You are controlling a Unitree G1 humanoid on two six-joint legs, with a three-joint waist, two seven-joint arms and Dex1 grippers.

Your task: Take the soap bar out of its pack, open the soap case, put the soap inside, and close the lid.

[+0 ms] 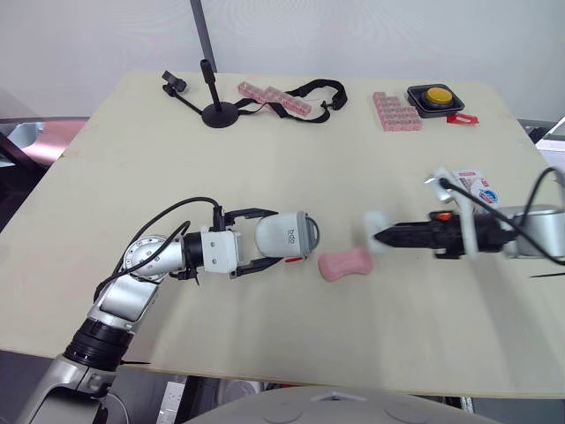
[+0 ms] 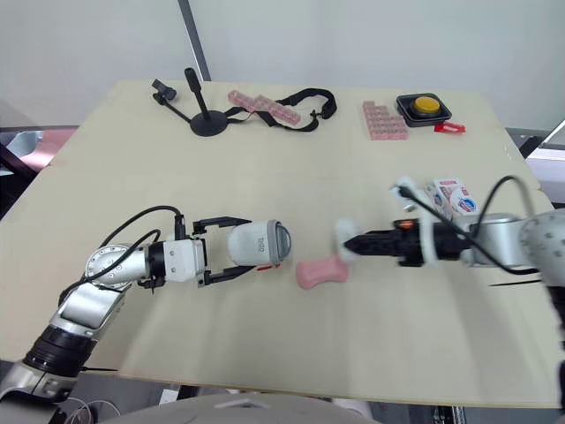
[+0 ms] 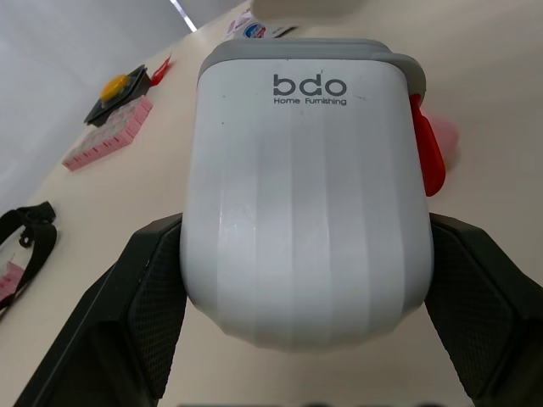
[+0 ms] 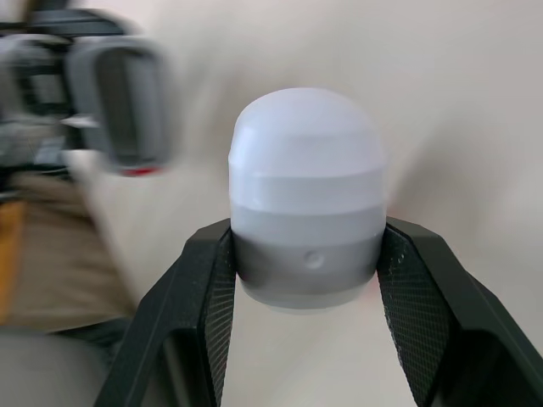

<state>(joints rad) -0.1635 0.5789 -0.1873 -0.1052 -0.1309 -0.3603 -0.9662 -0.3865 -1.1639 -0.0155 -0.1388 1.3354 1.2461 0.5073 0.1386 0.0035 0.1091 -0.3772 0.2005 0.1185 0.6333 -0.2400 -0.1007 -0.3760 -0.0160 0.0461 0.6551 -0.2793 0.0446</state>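
The left gripper (image 1: 275, 237) is clamping the white soap case (image 3: 305, 186) between both fingers, pressing on its two sides – the case is lying sideways just above the table (image 1: 265, 132), its grey-rimmed mouth pointing toward the right arm. The right gripper (image 1: 381, 237) is gripping the rounded lid (image 4: 307, 170) by its grey band, holding it apart from the case. The pink soap bar (image 1: 344, 263) is lying bare on the table between the two grippers – just beside the case's mouth. The soap pack (image 1: 477, 187) is sitting farther right, near the right arm.
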